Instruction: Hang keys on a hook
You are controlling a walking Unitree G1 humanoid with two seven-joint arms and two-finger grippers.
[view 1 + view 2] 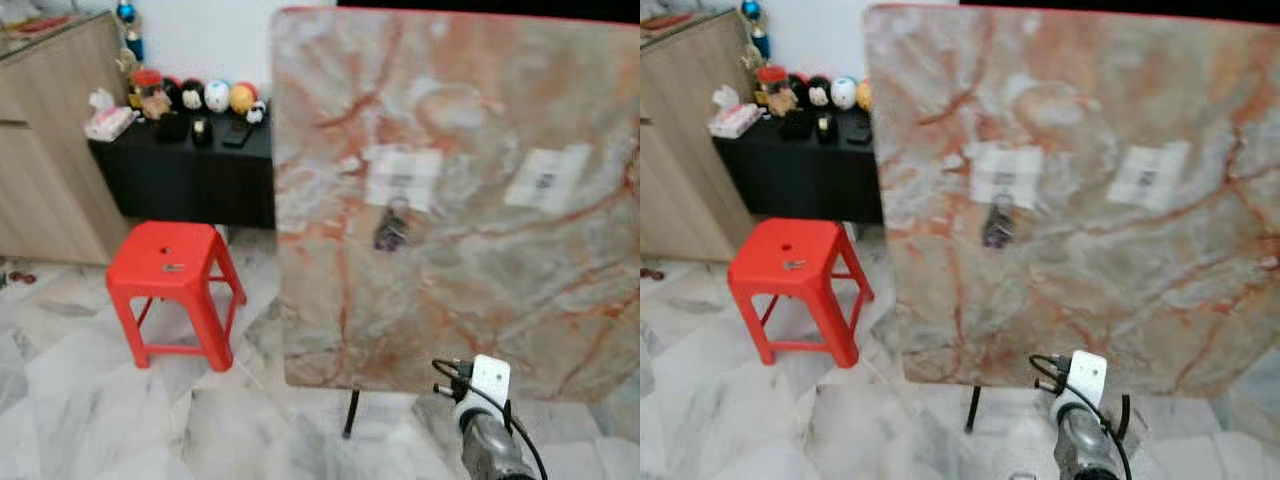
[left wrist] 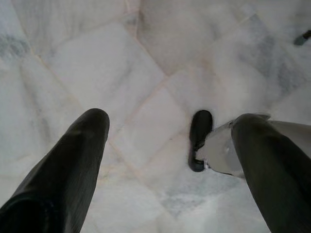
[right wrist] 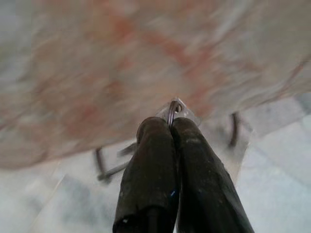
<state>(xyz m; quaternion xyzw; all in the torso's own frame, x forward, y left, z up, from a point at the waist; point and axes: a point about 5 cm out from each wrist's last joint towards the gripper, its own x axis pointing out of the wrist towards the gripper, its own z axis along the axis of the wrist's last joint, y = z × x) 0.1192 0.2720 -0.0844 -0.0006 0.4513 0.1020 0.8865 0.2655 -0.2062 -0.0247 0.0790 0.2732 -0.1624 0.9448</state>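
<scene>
Jaws of the right gripper [image 3: 171,127] pinch the keys [image 3: 176,109] by their ring, leaving it free for a hook [image 1: 548,182] up ahead; the left gripper [image 2: 165,150] hangs open

1. Marble-pattern board [image 1: 470,200] – upright, propped on a dark thin leg [image 1: 351,415], carries two pale hook plates [image 1: 403,178]; a dark key bunch [image 1: 390,228] hangs at the left one.
2. White marble tile floor [image 1: 90,400] – red plastic stool [image 1: 175,285] stands on it, left of the board.
3. Black low table [image 1: 190,170] behind the stool – round toys [image 1: 215,95], tissue pack [image 1: 108,122] on top.
</scene>
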